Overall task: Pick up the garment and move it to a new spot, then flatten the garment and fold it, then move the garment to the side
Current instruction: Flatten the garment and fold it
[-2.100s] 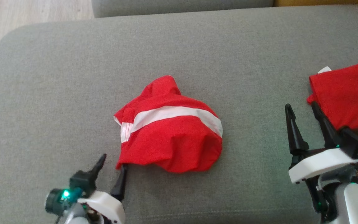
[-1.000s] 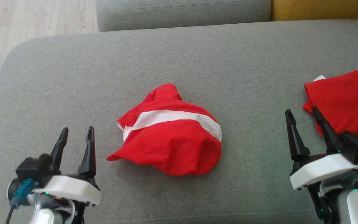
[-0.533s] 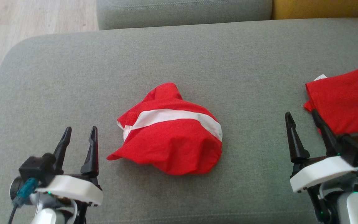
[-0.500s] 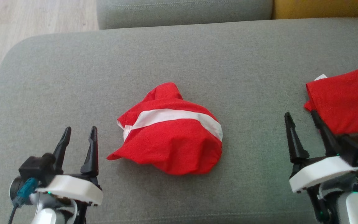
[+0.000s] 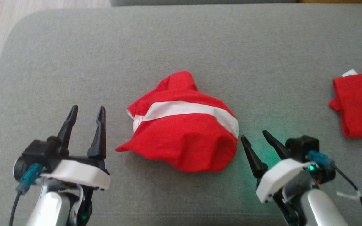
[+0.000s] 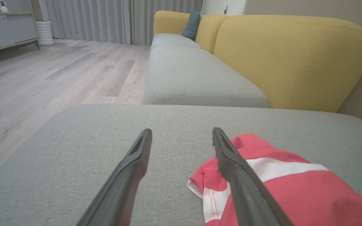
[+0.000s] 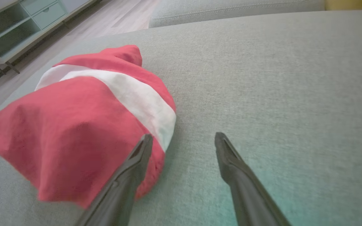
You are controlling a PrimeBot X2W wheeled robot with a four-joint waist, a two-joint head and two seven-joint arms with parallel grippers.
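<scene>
Garment (image 5: 181, 138), red with a white stripe, lies crumpled mid-cushion (image 5: 181, 37). Left gripper (image 5: 88, 108) is to its left, upright, jaws wide, empty. Right gripper (image 5: 253, 135) is just right of the garment, tilted toward it, jaws wide, empty.

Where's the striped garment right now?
In the head view, the striped garment lies crumpled mid-cushion on the grey sofa, between the left end effector and the right end effector.
</scene>
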